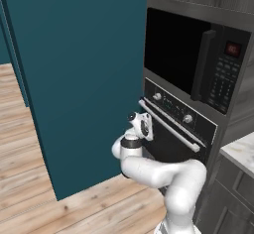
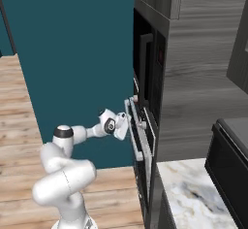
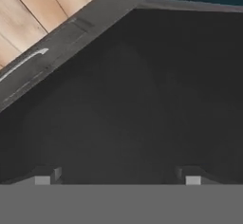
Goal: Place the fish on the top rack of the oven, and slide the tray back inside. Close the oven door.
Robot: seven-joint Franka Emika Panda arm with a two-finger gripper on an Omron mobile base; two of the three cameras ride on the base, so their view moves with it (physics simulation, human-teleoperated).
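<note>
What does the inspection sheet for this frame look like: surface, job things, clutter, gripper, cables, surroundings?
Surface: marble counter right of the oven; wooden floor.
Job's things: oven with silver knobs; oven door nearly upright, slightly ajar at the top, bar handle facing out. Fish and tray: nothing seen.
Clutter: black box-shaped appliance on the counter.
Gripper: gripper close against the door's dark glass, fingertips spread apart, holding nothing.
Cables: nothing seen.
Surroundings: microwave above the oven; teal wall; grey cabinets.

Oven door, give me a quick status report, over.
Gripper pressed up against the oven door, fingers spread, holding nothing. Door nearly shut, a slight gap at the top. Handle just above the hand. Nothing in the way.
</note>
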